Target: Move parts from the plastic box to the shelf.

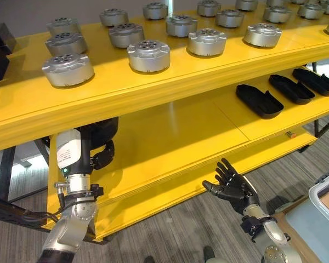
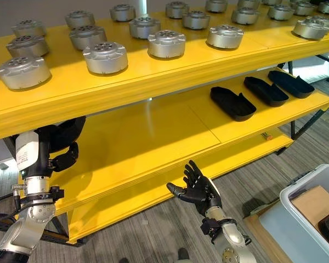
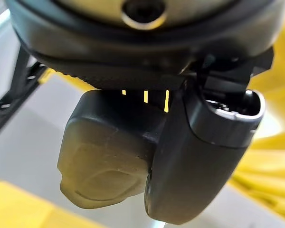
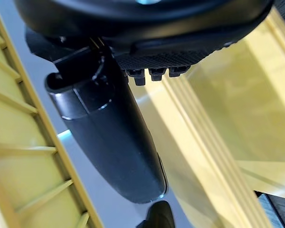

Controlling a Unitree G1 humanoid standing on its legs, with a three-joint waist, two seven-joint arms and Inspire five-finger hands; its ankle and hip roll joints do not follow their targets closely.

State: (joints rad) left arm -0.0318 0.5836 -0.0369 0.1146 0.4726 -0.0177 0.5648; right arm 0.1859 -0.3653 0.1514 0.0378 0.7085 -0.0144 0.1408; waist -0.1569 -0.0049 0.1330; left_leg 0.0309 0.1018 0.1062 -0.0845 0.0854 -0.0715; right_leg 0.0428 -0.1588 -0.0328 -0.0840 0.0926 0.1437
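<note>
Shelf point(image 1: 170, 142) (yellow) over grey floor point(image 2: 148, 235); right hand point(image 2: 198, 189) spread.

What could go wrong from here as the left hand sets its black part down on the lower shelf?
1. The left hand is tucked under the top shelf, holding a black part; lifting it carelessly could knock the shelf's underside.
2. The head views hardly show that part, so placement may be misjudged.
3. The right hand hangs open near the lower shelf edge and could clip it.
</note>
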